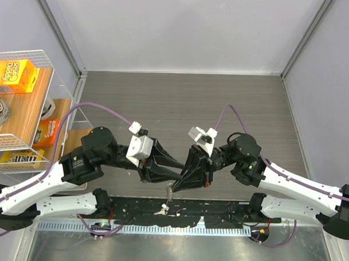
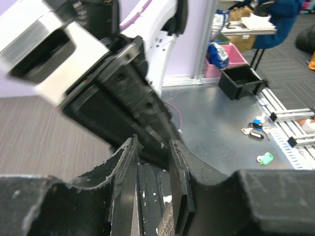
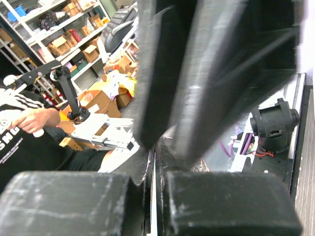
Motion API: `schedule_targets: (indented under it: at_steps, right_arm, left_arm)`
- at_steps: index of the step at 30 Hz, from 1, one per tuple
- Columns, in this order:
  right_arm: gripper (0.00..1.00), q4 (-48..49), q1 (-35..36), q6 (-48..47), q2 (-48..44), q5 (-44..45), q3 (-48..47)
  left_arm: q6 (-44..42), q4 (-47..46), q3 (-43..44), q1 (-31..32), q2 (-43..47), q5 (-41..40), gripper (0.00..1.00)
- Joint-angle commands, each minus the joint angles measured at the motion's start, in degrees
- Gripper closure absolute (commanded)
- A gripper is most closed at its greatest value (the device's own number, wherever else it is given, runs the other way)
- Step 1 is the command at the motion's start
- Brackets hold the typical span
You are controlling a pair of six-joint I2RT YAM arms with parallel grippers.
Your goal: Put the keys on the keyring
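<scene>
In the top view my two grippers meet tip to tip over the table's near edge. The keyring, a glittery chain, hangs from the point where they meet. A small silver key sits at its lower end, over the black base rail. My right gripper is shut to a hairline gap, and chain glitter shows just past its tips. My left gripper has its jaws a finger-width apart. A grey textured strip lies in that gap; I cannot tell whether it is gripped. The black-headed key is hidden.
A wire shelf with boxes stands at the far left. The black base rail and a metal ledge run along the near edge. The enclosure walls close in the back and both sides. Loose keys lie on the metal floor.
</scene>
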State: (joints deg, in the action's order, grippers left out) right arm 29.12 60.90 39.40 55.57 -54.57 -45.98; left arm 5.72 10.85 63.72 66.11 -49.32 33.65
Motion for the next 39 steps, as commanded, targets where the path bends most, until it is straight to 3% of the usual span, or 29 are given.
schedule_targets:
  at_steps: [1,8,16,26,39]
  right_arm:
    - [0.95,4.40,0.79,-2.55,-4.59,0.42,-1.05]
    - [0.95,-17.57,0.71,-13.55,-9.42,6.75,-1.31]
    - [0.95,-26.56,0.62,-19.00,-14.26,17.28,2.55]
    - [0.95,-30.34,0.71,-22.87,-18.13,26.61,1.42]
    - [0.95,-29.48,0.71,-27.27,-19.10,31.01,-1.48]
  left_arm:
    - [0.26,4.79,-0.26,-0.89,0.45,-8.85,0.63]
    - [2.11,4.79,-3.69,-0.89,3.00,-18.60,0.61]
    - [4.74,3.83,-8.61,-0.89,6.43,-28.81,0.53]
    - [9.49,0.58,-11.16,-0.72,8.80,-23.11,0.49]
    - [13.35,-8.03,-14.42,-0.89,12.14,-17.13,0.45]
